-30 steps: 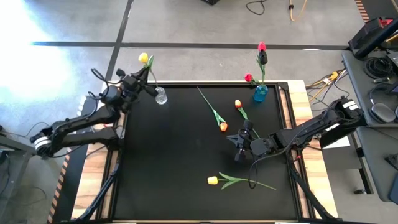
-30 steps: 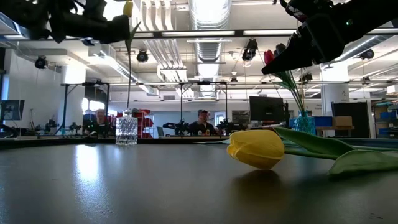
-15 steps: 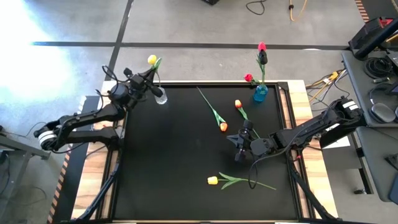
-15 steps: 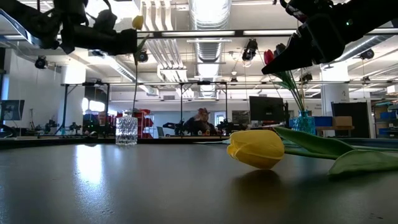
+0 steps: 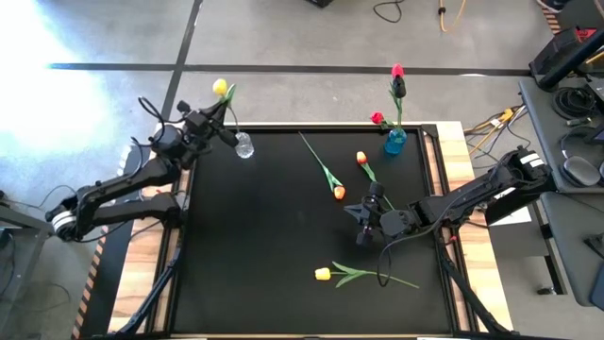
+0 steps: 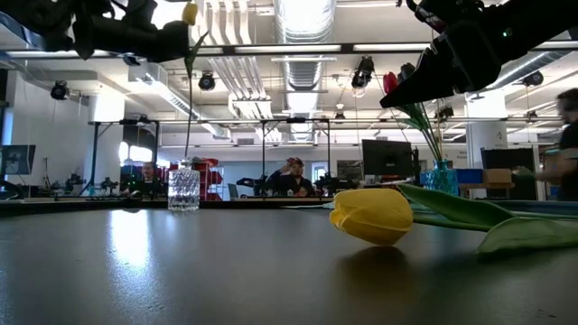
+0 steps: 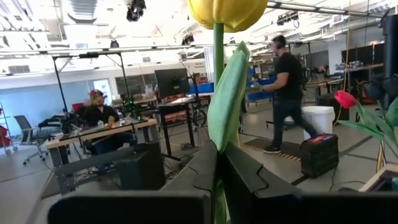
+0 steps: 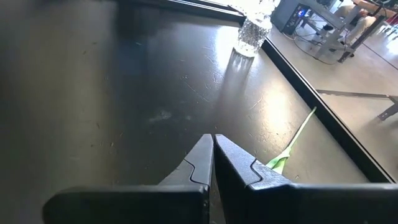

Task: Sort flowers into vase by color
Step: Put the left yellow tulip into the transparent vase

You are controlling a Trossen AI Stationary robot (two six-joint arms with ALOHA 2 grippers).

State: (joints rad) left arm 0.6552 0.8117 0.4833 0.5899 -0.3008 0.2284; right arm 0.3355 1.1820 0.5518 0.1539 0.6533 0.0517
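A yellow tulip [image 5: 220, 87] hangs upright over the clear glass vase [image 5: 244, 146] at the table's far left, its stem clamped in the left gripper [image 5: 219, 133]. The right gripper [image 5: 362, 223], fingers pressed together, hovers right of centre near two orange tulips [image 5: 339, 192], with another yellow tulip [image 5: 324, 274] lying nearer

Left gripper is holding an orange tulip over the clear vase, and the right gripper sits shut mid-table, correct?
Not quite: the tulip in the left gripper is yellow, not orange, as the left wrist view shows. The rest stands: it is held over the clear vase, and the right gripper sits shut mid-table.
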